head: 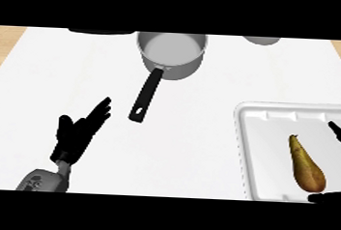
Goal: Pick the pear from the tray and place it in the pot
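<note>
We look steeply down on a white desk [201, 137], where a brownish-yellow pear [307, 166] lies on its side in a white tray [247, 149] at the desk's near right corner, stem end pointing toward the far edge. Our right hand [340, 135] comes in at the right edge with its fingers spread to either side of the pear, one dark finger beyond the fruit and another at the tray's near rim; it is unclenched and closes on nothing, and we cannot tell whether it touches the pear. A grey pot [171, 53] stands near the desk's far edge, well apart from the tray, its black handle [146, 94] slanting toward the near left. Our left hand [78, 134] rests near the desk's near left side, fingers straight, holding nothing
</note>
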{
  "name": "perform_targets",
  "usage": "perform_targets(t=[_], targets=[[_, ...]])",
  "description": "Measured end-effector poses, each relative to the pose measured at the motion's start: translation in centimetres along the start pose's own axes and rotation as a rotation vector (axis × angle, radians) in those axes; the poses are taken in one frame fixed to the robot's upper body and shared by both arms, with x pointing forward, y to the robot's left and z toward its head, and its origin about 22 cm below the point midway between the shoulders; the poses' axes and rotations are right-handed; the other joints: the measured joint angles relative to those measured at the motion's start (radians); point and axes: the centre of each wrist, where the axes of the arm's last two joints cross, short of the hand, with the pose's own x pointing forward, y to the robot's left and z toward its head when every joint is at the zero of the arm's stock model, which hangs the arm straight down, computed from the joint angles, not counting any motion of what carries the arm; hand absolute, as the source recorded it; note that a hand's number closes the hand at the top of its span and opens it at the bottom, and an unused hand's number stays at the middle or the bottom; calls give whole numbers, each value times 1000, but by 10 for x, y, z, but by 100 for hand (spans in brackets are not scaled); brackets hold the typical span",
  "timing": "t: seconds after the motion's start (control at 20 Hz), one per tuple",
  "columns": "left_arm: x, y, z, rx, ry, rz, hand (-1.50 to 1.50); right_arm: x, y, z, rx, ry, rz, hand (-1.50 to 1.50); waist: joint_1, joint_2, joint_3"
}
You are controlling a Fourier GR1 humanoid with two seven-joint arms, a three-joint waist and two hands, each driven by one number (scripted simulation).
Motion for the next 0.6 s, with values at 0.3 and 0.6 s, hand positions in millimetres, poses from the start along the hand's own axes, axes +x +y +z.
perform_targets(t=[0.3, 0.6], targets=[[1, -5, 3, -3, 2, 3, 0, -22, -5, -2, 47, -57, -133, -150, 1, 0, 0], [-3, -8, 2, -2, -3, 2, 0, -37, 11, -9, 66, -99, -287, -150, 1, 0, 0]])
